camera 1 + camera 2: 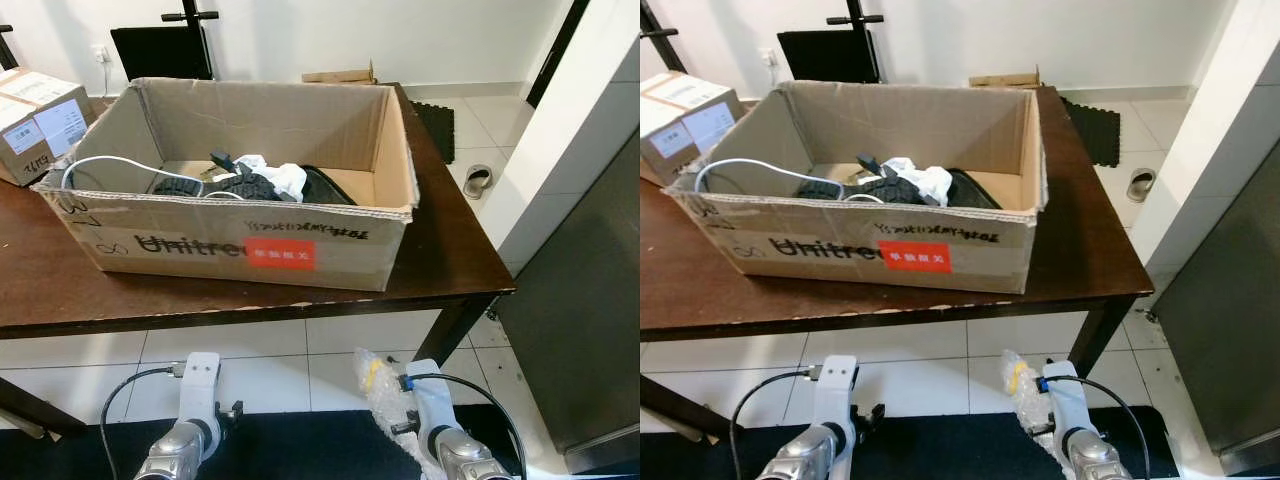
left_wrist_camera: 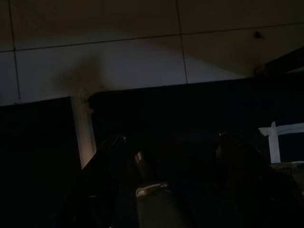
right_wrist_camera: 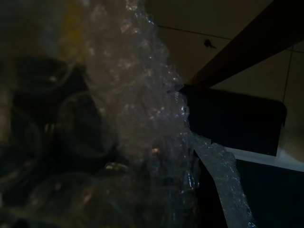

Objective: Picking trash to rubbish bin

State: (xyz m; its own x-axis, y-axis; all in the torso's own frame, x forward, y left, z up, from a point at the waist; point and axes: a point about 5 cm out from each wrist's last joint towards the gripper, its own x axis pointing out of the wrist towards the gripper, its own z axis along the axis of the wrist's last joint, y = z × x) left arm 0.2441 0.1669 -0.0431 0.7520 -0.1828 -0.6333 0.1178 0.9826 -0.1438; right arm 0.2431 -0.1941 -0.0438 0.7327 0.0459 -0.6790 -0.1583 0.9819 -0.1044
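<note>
Crinkly clear plastic wrap [image 1: 378,388] with a yellow patch hangs bunched at our right gripper [image 3: 142,166], low beside the table's [image 1: 455,255] near right corner; its fingers are buried in the film, so we cannot tell how far they part. Our left gripper [image 2: 171,156] hangs idle in shadow, fingers [image 2: 107,156] spread apart, holding nothing. Up on the table, the open cardboard box [image 1: 250,245] holds a white cable [image 1: 115,162], black items [image 1: 240,185] and crumpled white paper [image 1: 285,177].
</note>
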